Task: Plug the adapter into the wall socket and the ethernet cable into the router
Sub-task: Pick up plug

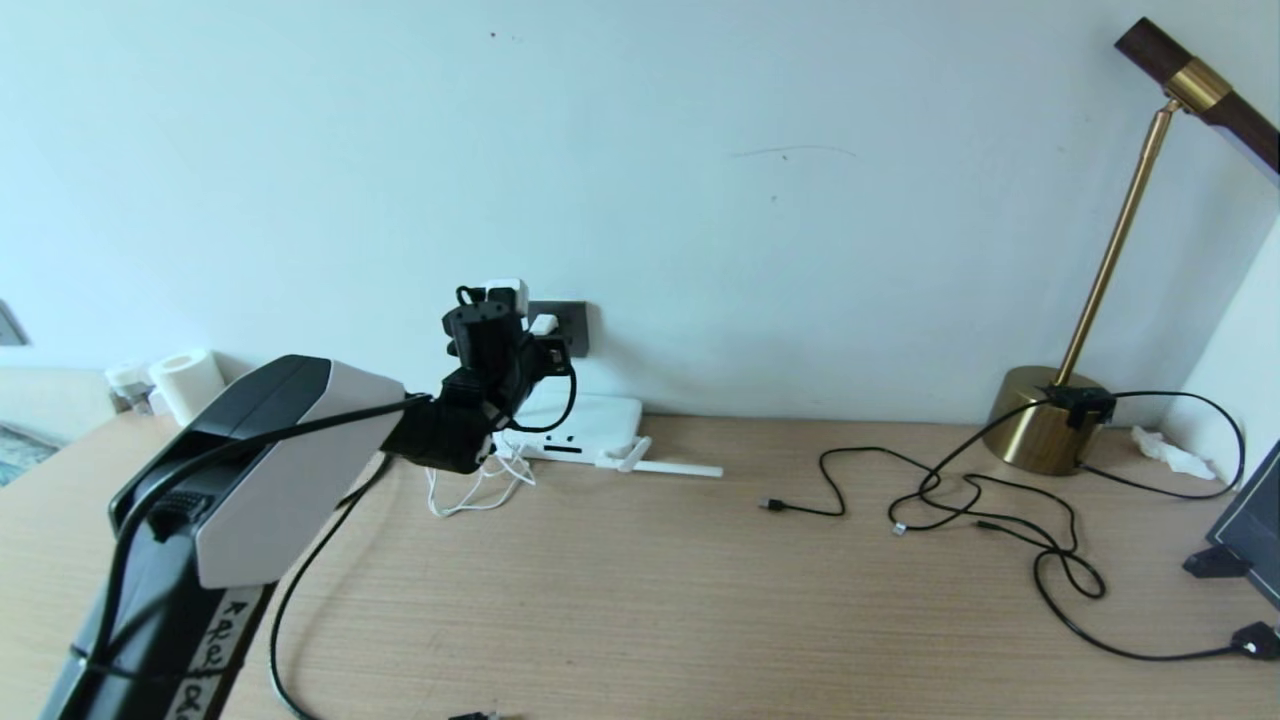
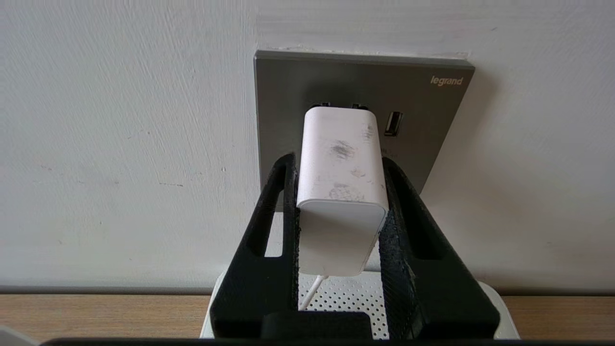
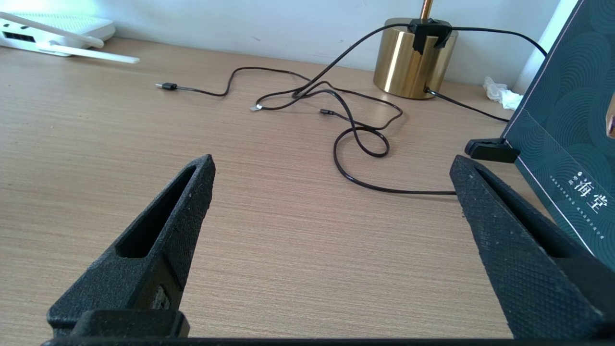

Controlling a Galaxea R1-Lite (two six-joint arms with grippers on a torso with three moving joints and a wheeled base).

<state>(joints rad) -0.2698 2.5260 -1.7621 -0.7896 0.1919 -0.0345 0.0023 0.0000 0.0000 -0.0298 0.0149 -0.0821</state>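
The left gripper point(image 2: 341, 192) was clamped on the adapter point(image 2: 342, 182), one finger on each flank, and held it nose-first against the wall socket point(image 2: 432, 125) above the tabletop's point(image 1: 700, 600) far edge; the prongs could not be seen, so whether they had entered the holes could not be told. The likeliest failure seemed a skewed push: prongs meeting the plate beside the holes would let the smooth white body slip back between the fingers; a release before full seating would probably drop it onto the router point(image 1: 590, 420), which lay directly below against the wall. Its thin white cord point(image 1: 480, 495) hung in loops at the router's near-left corner and might snag the fingers on withdrawal.

The right gripper point(image 3: 331, 192) sat low over the tabletop's right half with its fingers wide apart, holding nothing; thin black cords point(image 3: 355, 139) tangled beyond it toward the brass lamp base point(image 3: 413, 57), and a dark board point(image 3: 567, 144) crowded the right edge. The ethernet cable point(image 1: 290, 620) trailed off the near edge on the left, beside the left arm; the tabletop's centre offered the most open room for moving.
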